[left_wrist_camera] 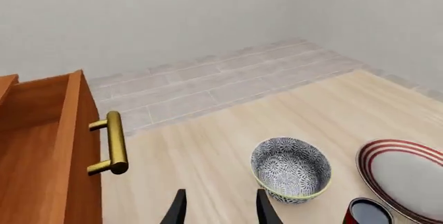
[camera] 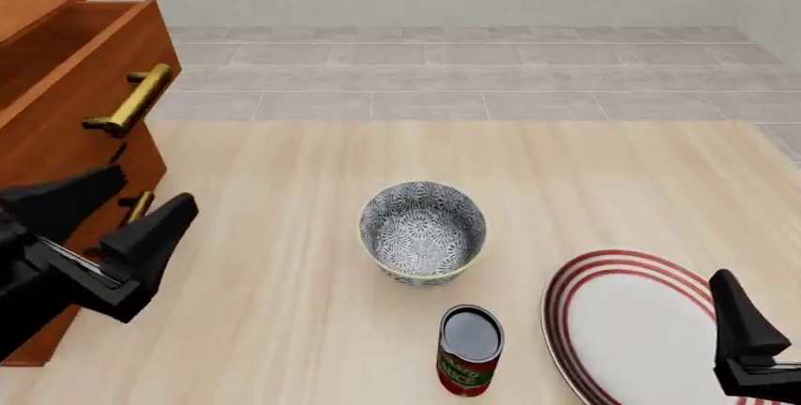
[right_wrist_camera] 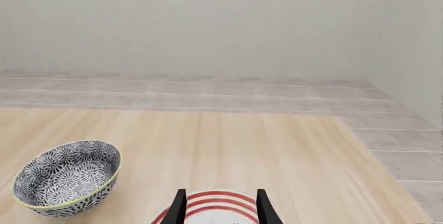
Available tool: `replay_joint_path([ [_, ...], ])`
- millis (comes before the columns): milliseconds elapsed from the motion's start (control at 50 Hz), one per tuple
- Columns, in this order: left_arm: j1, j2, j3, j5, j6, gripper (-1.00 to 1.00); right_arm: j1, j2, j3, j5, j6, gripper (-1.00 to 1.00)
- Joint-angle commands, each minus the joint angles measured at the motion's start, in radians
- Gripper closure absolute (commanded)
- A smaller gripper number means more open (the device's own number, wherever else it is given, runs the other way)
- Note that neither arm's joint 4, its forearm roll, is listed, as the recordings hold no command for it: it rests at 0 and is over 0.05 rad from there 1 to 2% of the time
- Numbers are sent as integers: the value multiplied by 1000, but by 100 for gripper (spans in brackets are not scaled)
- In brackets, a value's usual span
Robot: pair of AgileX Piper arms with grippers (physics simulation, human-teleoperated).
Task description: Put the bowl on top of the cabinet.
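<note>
The bowl (camera: 422, 232), deep and patterned grey and white, stands upright on the table's middle; it also shows in the left wrist view (left_wrist_camera: 291, 168) and the right wrist view (right_wrist_camera: 66, 177). The reddish-brown cabinet (camera: 51, 77) fills the left side, its top drawer pulled out with a brass handle (camera: 131, 100). My left gripper (camera: 153, 189) hovers open in front of the cabinet, left of the bowl and apart from it, with nothing between its fingers (left_wrist_camera: 178, 208). My right gripper (camera: 730, 294) is open above the plate, right of the bowl, fingers (right_wrist_camera: 264, 207) spread.
A white plate with red rings (camera: 639, 330) lies at the near right. A red can with a dark top (camera: 470, 349) stands just in front of the bowl. A second brass handle (camera: 138, 206) shows lower on the cabinet. Tiled floor lies beyond the table's far edge.
</note>
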Motion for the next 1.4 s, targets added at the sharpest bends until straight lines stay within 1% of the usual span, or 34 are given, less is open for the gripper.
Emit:
replay_joint_path([
  [20, -120, 226, -153, 33, -37, -100, -2, 11, 4, 5, -2, -100],
  [40, -111, 230, -159, 32, -33, -100, -1, 9, 4, 8, -1, -100],
  [60, -133, 258, -174, 40, -57, -100, 0, 6, 4, 12, -1, -100],
  [100, -126, 283, -190, 43, -53, -100, 2, 3, 4, 17, -1, -100],
  [120, -150, 314, -203, 51, -79, -100, 2, 6, 4, 16, -2, -100],
  [140, -146, 330, -212, 51, -72, -100, 4, 2, 4, 20, -1, -100],
  [160, -158, 360, -228, 58, -97, -100, 4, 1, 4, 22, -3, -100],
  [220, -147, 394, -247, 59, -97, -100, 4, -3, 4, 26, -1, -100],
  [240, -163, 417, -262, 68, -126, -100, 5, -6, 4, 30, -1, -100],
  [260, -163, 423, -270, 72, -127, -100, 4, -8, 4, 31, -1, -100],
  [280, -153, 448, -287, 77, -120, -100, 5, -7, 4, 33, 0, -100],
  [300, -155, 455, -293, 79, -131, -100, 7, -8, 4, 35, 0, -100],
  [340, -146, 477, -314, 85, -113, -100, 6, -9, 4, 37, -1, -100],
  [360, -147, 496, -330, 92, -133, -100, 9, -10, 4, 39, 0, -100],
  [540, -144, 574, -405, 123, -136, -100, 16, -5, 3, 38, -1, -100],
  [620, -136, 619, -431, 123, -162, -100, 19, -5, 4, 40, -2, -100],
  [640, -106, 660, -453, 121, -178, -100, 21, -6, 4, 42, -2, -100],
  [660, -106, 661, -454, 121, -178, -100, 21, -6, 4, 42, -2, -100],
  [680, -112, 675, -461, 121, -199, -100, 22, -6, 4, 42, -3, -100],
  [700, -97, 689, -471, 122, -197, -100, 23, -6, 4, 43, -3, -100],
  [860, -58, 771, -518, 123, -197, -100, 26, -5, 4, 46, 0, -100],
  [880, -50, 810, -534, 126, -210, -100, 26, -6, 4, 47, -2, -100],
  [940, -39, 842, -546, 121, -228, -100, 28, -6, 4, 48, 0, -100],
  [980, -21, 874, -566, 123, -220, -100, 29, -7, 4, 48, 0, -100],
  [1000, -24, 891, -573, 124, -232, -100, 29, -7, 4, 48, 0, -100],
  [1020, -16, 893, -578, 125, -216, -100, 29, -8, 4, 48, 1, -100],
  [1040, -14, 905, -586, 127, -213, -100, 29, -8, 4, 49, 1, -100],
  [1080, -22, 923, -595, 129, -231, -100, 29, -8, 4, 50, 2, -100],
  [1240, -24, 995, -630, 135, -230, -100, 31, -9, 4, 52, 5, -100],
  [1320, -18, 1017, -647, 138, -227, -100, 32, -10, 4, 53, 6, -100],
  [1400, -17, 1072, -676, 136, -204, -100, 33, -11, 4, 53, 9, -100],
])
